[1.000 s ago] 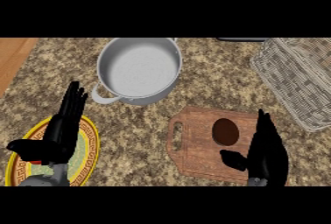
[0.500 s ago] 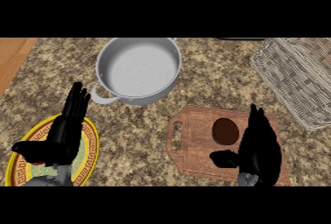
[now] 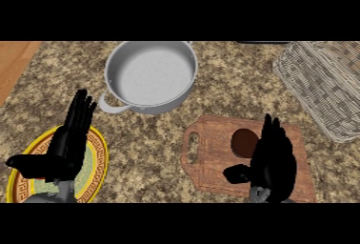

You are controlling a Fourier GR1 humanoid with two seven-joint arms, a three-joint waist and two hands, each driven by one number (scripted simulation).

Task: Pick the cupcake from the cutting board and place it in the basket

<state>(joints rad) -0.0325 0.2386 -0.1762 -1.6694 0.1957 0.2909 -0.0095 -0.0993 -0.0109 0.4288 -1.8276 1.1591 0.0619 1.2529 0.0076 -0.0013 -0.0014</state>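
- Reaching over the brown wooden cutting board with a handle slot (image 3: 204,164), the robot's black right hand (image 3: 273,159) hangs just beside the dark brown oval cupcake (image 3: 243,142), fingers straight and pressed together, thumb out to the side, nothing in its grasp.
- The cupcake lies on the board, partly hidden by the hand; whether the fingers touch it cannot be told.
- Judged step: the approach before the pick. The next move calls for curling fingers and thumb round the cupcake, then lifting toward the pale woven wicker basket (image 3: 325,86), up and to the right.
- The black left hand (image 3: 67,143) rests open, fingers straight, over the yellow patterned round plate (image 3: 97,162).
- A grey metal pot (image 3: 150,74) stands behind on the speckled granite counter (image 3: 232,81).
- No brands, labels or writing can be read.
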